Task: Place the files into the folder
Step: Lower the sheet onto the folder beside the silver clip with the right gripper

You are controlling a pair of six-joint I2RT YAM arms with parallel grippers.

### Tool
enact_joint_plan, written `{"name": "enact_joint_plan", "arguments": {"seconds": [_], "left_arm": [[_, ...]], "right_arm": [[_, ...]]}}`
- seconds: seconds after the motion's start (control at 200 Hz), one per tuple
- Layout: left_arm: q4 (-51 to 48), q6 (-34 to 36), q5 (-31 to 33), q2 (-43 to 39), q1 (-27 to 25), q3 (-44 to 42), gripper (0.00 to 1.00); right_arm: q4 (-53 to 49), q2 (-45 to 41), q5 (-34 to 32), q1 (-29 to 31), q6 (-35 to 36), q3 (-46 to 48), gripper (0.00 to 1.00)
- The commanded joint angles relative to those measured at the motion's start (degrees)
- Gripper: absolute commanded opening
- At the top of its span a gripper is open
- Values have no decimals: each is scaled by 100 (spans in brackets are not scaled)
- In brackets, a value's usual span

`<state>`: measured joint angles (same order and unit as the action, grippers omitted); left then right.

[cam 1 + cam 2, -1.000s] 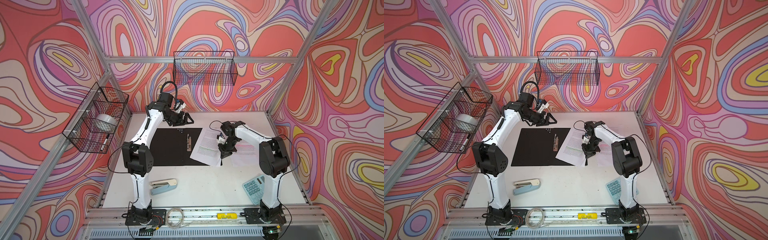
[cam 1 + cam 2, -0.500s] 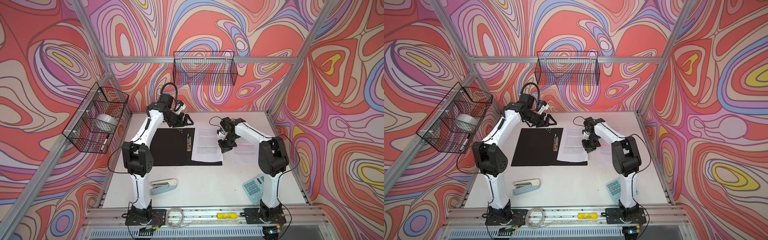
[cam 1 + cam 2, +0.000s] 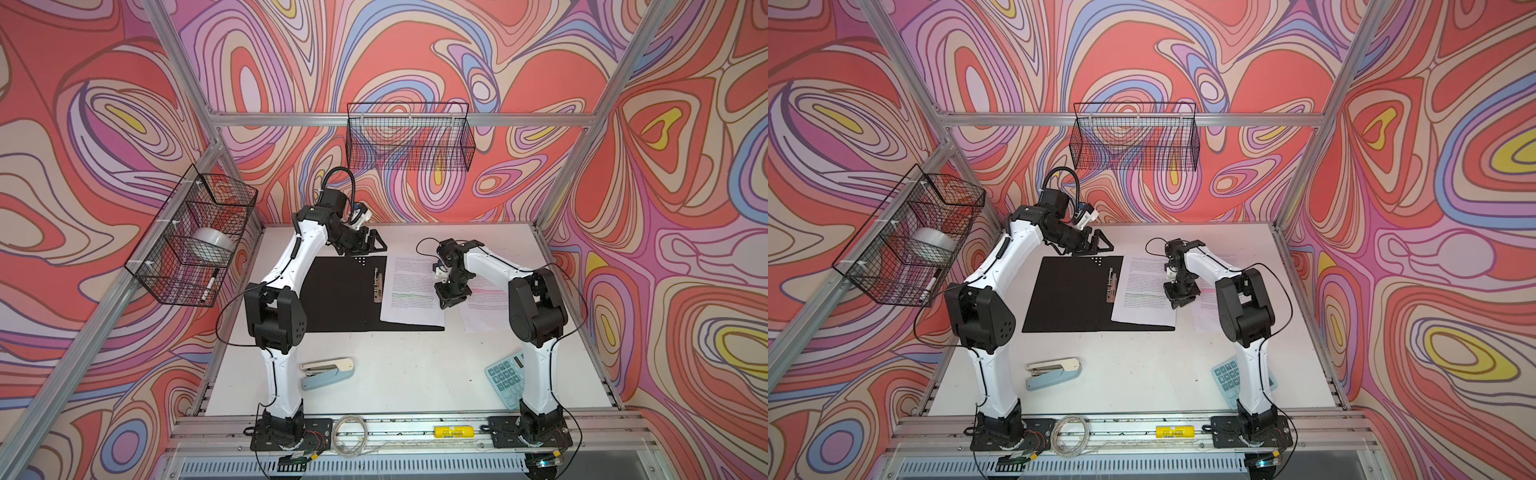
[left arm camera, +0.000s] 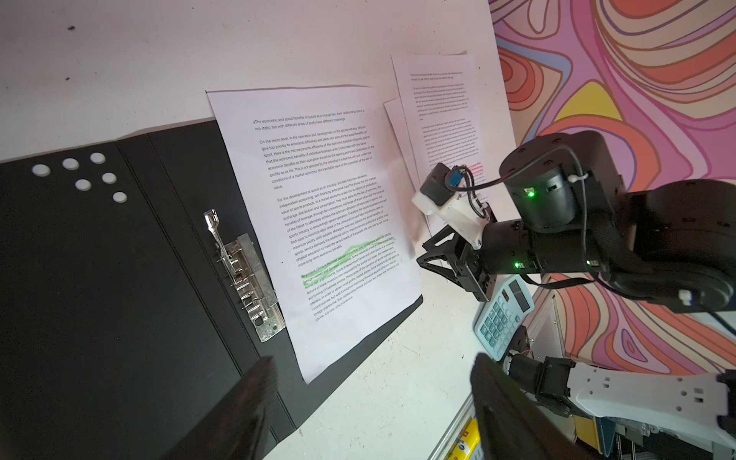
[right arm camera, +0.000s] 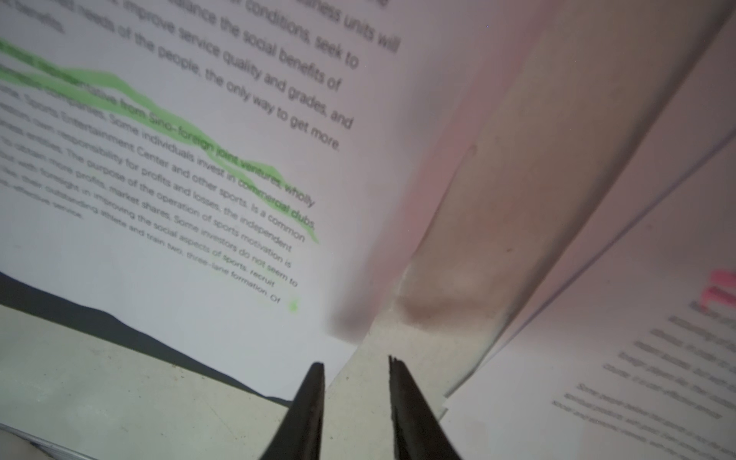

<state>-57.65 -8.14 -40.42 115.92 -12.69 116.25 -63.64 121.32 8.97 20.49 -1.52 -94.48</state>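
Top views, folder: the folder lies open, black inside up, in the middle of the desk. Its clip sits just right of the fold.
Top views, files: the green sheet lies flat on the folder's right half, just beside the clip. The pink sheets lie on the desk right of the folder, partly under the right arm.
Top views, left hand: the left hand hangs by the folder's far edge, fingers wide, holding nothing.
Top views, right hand: the right hand points down at the green sheet's right edge.
Left wrist, files: the green sheet sticks out past the folder's far edge. The folder's near right corner shows bare beyond it.
Left wrist, left hand: both fingers stand far apart, empty.
Right wrist, right hand: its fingers are narrowly apart with nothing between them, over the bare desk strip between the green sheet and the pink sheets. Whether one tip touches the paper cannot be told.
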Motion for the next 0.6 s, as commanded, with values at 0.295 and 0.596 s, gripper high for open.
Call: {"name": "enact_joint_plan", "arguments": {"seconds": [0.295, 0.596], "left_arm": [[325, -20, 597, -235, 12, -616, 78], [1085, -249, 1331, -588, 13, -1834, 80]], "right_arm": [[1044, -193, 815, -659, -915, -219, 48], [1549, 553, 1308, -696, -1284, -942, 49]]}}
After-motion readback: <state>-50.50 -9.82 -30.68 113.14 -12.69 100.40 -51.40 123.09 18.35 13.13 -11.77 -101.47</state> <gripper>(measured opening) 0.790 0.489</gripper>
